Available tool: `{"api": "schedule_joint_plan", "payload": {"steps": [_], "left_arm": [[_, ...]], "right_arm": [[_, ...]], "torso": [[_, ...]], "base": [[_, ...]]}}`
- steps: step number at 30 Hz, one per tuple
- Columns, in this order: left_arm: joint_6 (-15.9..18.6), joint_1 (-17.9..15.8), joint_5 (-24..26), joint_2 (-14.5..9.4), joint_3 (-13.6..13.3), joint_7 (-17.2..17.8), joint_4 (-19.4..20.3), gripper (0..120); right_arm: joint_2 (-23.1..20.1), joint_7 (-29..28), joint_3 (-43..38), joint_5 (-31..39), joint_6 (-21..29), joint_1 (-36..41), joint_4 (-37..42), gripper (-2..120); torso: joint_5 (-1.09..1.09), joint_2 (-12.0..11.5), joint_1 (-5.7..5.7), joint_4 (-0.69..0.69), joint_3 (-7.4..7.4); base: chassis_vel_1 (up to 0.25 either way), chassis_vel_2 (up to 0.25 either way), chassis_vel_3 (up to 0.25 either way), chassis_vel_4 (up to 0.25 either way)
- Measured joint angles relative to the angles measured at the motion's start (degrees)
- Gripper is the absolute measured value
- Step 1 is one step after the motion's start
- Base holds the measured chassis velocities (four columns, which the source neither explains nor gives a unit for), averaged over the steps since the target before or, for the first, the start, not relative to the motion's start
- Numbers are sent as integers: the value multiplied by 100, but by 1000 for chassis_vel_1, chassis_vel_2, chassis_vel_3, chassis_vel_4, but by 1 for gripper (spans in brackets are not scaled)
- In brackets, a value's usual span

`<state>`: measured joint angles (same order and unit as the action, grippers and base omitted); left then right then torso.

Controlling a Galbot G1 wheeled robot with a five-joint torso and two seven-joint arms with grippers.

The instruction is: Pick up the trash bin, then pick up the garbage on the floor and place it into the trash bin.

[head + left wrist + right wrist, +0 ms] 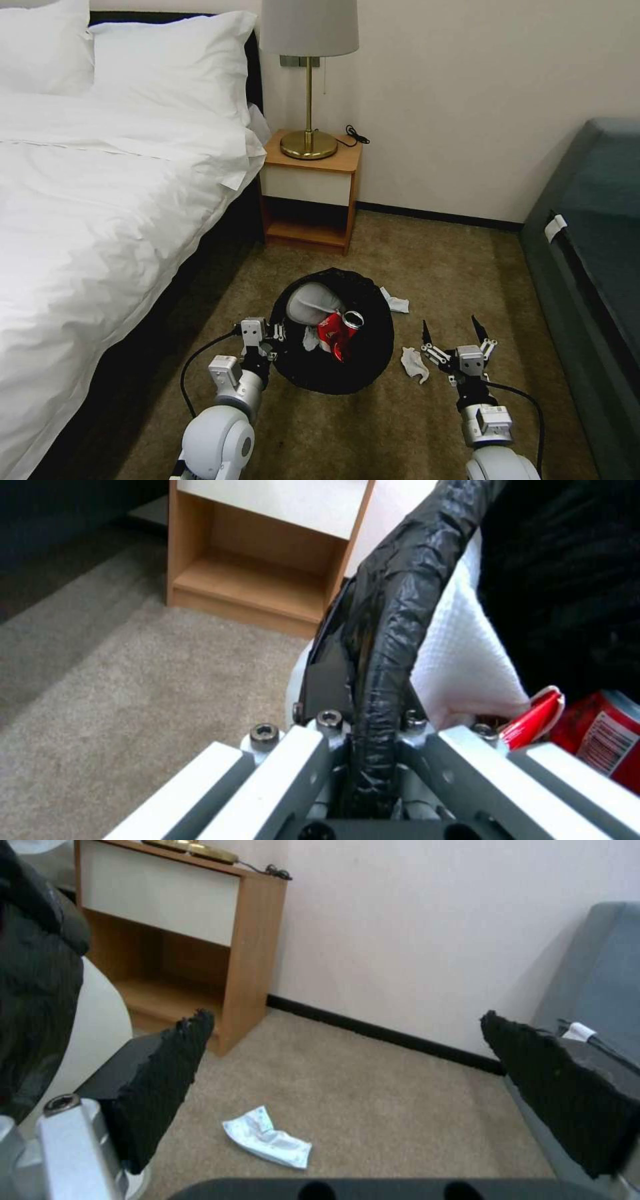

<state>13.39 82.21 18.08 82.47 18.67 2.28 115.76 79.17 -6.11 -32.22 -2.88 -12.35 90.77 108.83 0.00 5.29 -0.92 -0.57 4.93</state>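
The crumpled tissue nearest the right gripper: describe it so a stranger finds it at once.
Start at the trash bin on the carpet before the nightstand. The tissue lies just right of it, beside the open right gripper. Another white scrap lies farther back, toward the wall.

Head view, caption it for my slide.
Left end effector grips the trash bin rim; right end effector open beside a crumpled tissue.

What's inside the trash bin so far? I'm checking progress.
Inside the trash bin: a white slipper, red can, red packet, white tissue. Anything beneath them is hidden.
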Motion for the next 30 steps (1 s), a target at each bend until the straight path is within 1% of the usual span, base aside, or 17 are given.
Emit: {"api": "schedule_joint_plan", "payload": {"steps": [2, 7, 12, 23, 25, 30], "left_arm": [[0, 9, -10, 2, 0, 0, 1, 0], [0, 32, -30, 3, 13, -1, 25, 0], [-3, 52, -47, 4, 16, -5, 51, 0], [-10, 81, -37, 27, 6, -11, 101, 0], [-8, 94, 12, 34, 0, -5, 115, 0], [-17, 130, -46, 44, 0, -12, 116, 0]], "right_arm": [[0, -5, 12, -12, -14, -11, 0, 100], [41, -112, 124, -140, -259, -44, -47, 100], [70, -111, 162, -148, -328, -31, -39, 100], [29, -98, 187, -225, -339, -20, 19, 100], [27, -98, 212, -225, -342, -20, -20, 100], [-50, -212, 408, -152, -276, -81, -260, 100]], "torso": [[0, 0, 0, 0, 0], [0, 0, -1, 0, 1], [0, 0, -1, 0, 1], [0, 0, -1, 0, 1], [0, 0, -1, 0, 0], [0, 0, -1, 0, 0]], "base": [[0, 0, 0, 0], [-34, 27, 36, -26], [0, 0, 0, 0], [0, 0, 0, 0], [0, 0, 0, 0], [0, 0, 0, 0]]}}
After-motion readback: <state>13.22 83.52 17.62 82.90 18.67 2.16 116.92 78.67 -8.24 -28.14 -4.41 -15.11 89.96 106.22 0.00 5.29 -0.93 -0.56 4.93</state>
